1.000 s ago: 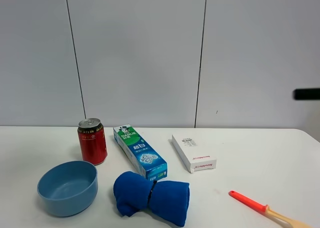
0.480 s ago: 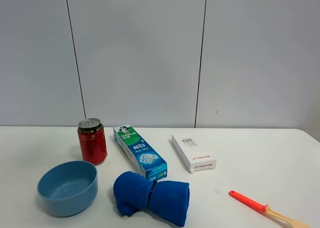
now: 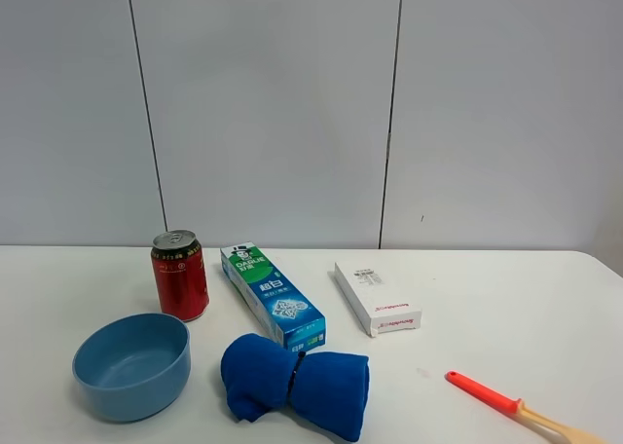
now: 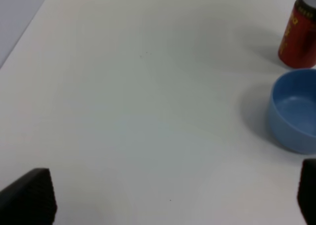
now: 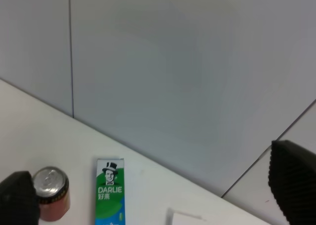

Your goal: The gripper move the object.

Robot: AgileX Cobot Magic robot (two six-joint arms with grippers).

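The light-blue bowl (image 3: 131,366) stands upright and empty at the front left of the white table, next to the red can (image 3: 180,275). No arm shows in the exterior high view. In the left wrist view the bowl (image 4: 295,109) lies beyond and to one side of my left gripper (image 4: 168,200), whose fingers (image 4: 27,198) are spread wide and hold nothing. My right gripper (image 5: 155,193) is open and empty too, held high and facing the wall; the bowl is out of that view.
A green toothpaste box (image 3: 273,296) and a white box (image 3: 378,298) lie mid-table. A dark blue rolled cloth (image 3: 295,384) lies beside the bowl. A red-handled brush (image 3: 487,393) lies at the front right. The wall stands close behind.
A dark part of the right arm at the right edge of the exterior high view one second ago has left the view. The objects have not moved.
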